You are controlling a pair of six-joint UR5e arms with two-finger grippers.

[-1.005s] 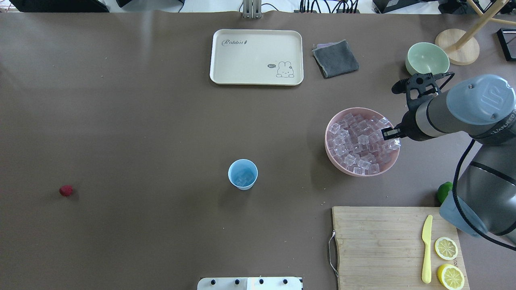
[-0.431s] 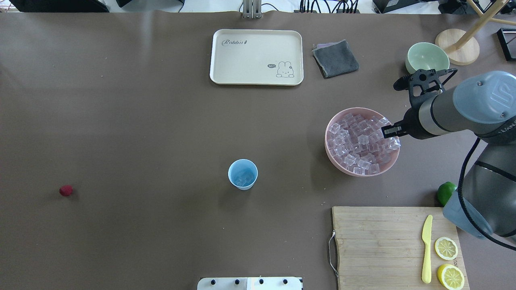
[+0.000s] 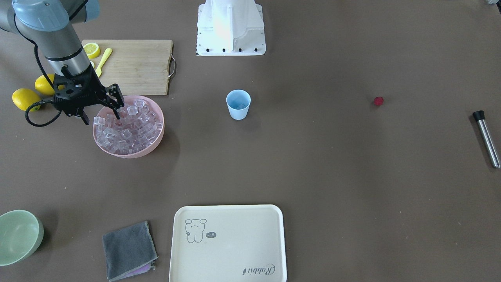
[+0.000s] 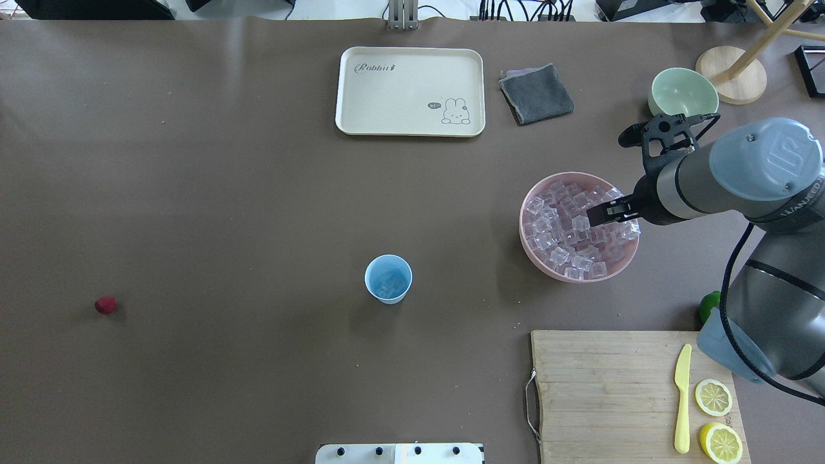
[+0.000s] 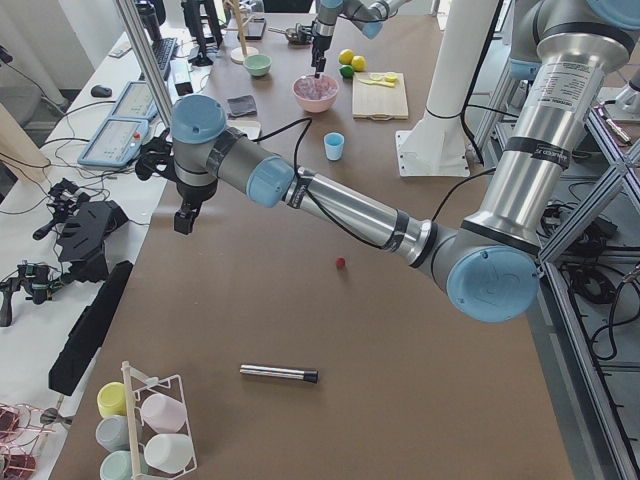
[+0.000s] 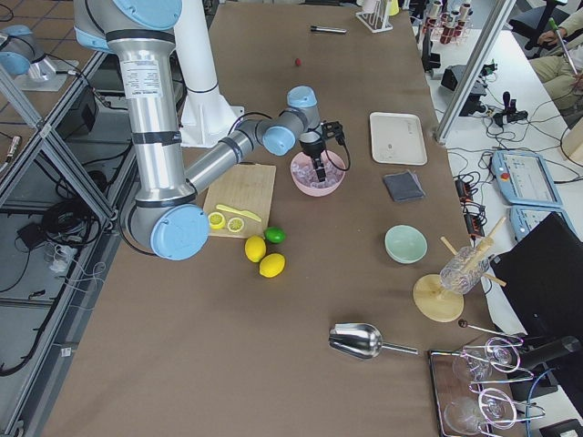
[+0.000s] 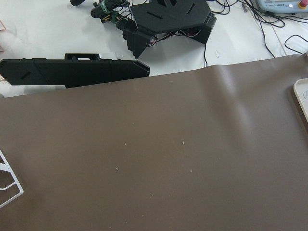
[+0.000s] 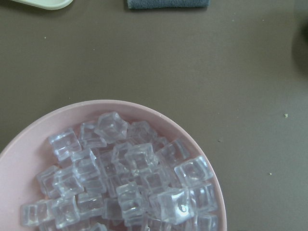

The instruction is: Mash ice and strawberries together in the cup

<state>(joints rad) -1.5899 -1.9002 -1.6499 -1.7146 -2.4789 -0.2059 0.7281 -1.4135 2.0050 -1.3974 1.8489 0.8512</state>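
The right gripper [image 3: 101, 116], fingers spread, hung over the bowl's [image 3: 129, 155] right side with the ice [image 3: 129, 131] directly beneath, the cup [image 3: 238, 105] stood well left of the bowl, and the far-off left gripper's state couldn't be told.

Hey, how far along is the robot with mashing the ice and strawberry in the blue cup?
Done: some ice already sits in the cup. In hand: the right gripper, open, is above the cubes in the pink bowl, apparently going for another. Left: the strawberry lies on the table far from the cup, and the metal rod lies untouched, so no mashing yet.
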